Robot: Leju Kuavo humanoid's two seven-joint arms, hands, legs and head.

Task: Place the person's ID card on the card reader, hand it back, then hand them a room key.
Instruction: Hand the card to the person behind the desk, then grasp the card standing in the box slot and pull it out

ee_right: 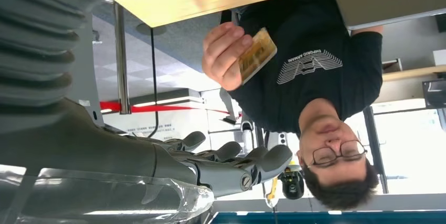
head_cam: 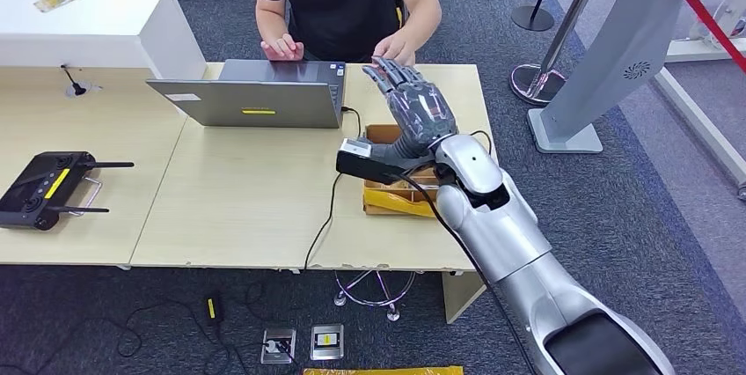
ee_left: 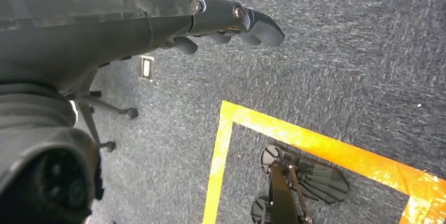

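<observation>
Right hand reaches over the table, fingers spread, holding nothing; person's hand holds the card just beyond. Left hand hangs empty, fingers loosely curled.

Right arm extended forward over bench, silver forearm raised. Right hand empty, fingers spread and stretched toward person. Left arm hung down; left hand empty, fingers loosely curled, pointed at floor.

We note dark grey carpet throughout, marked with yellow floor tape. Light wood table ahead, white counter behind it. Chrome stanchion post with red belt beyond.
</observation>
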